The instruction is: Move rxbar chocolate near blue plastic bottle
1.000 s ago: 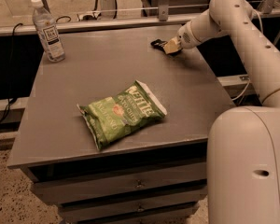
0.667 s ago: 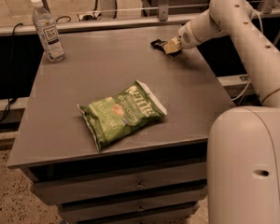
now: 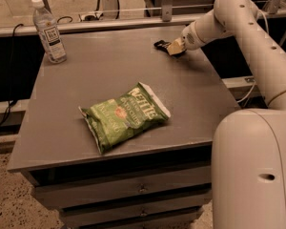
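The rxbar chocolate (image 3: 160,44) is a small black wrapper lying at the far right of the grey table (image 3: 95,75). My gripper (image 3: 174,47) is down at table level right against the bar's right end, with part of the bar hidden behind it. The blue plastic bottle (image 3: 48,31), clear with a white cap and white label, stands upright at the table's far left corner, well away from the bar and the gripper.
A big green crinkly chip bag (image 3: 124,116) lies in the middle front of the table. My white arm (image 3: 243,27) reaches over the right edge, and my body (image 3: 255,171) stands at the front right. Drawers sit below the tabletop.
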